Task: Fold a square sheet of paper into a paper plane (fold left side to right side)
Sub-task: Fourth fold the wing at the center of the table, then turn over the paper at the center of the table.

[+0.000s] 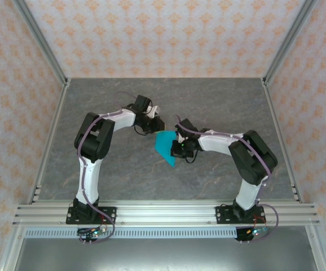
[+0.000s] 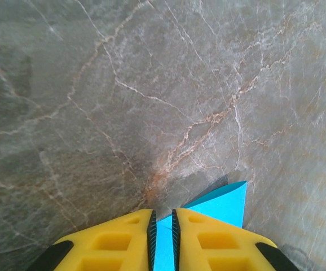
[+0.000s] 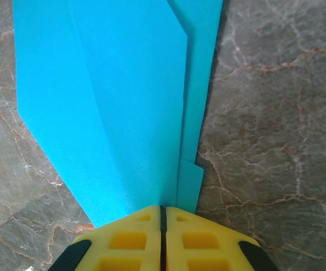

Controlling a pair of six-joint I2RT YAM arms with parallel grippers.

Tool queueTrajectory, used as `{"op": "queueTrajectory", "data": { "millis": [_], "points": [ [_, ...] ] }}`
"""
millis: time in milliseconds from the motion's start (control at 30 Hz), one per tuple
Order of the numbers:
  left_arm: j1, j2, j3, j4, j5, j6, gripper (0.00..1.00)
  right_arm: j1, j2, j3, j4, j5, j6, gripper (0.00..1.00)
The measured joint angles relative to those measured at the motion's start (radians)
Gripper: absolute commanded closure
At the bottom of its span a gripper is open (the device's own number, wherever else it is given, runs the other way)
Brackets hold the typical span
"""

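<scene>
The cyan-blue sheet of paper lies mid-table, folded into a pointed shape with its tip toward the arms. In the right wrist view the sheet of paper shows overlapping flaps and long creases. My right gripper sits at its right edge; the yellow fingers of the right gripper are shut on that edge. My left gripper is at the far corner. In the left wrist view the left gripper has a narrow gap between its pads, and the sheet of paper shows through the gap and to the right.
The grey marbled table is walled by patterned panels on the left, back and right. An aluminium rail carrying both arm bases runs along the near edge. Both arms bend inward and meet over the middle.
</scene>
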Motion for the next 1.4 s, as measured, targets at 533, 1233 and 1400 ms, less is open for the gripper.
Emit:
{"op": "queueTrajectory", "data": {
  "millis": [533, 1233, 1400],
  "points": [
    [0.009, -0.446, -0.298, 0.075, -0.057, -0.038, 0.54, 0.001, -0.315, -0.084, 0.085, 0.131, 0.007, 0.65],
    [-0.129, -0.186, -0.291, 0.209, -0.048, -0.171, 0.62, 0.001, -0.644, -0.206, 0.032, 0.313, 0.020, 0.53],
    [-0.134, -0.159, -0.263, 0.231, -0.030, -0.190, 0.77, -0.015, -0.683, -0.247, 0.036, 0.292, 0.043, 0.44]
  ]
}}
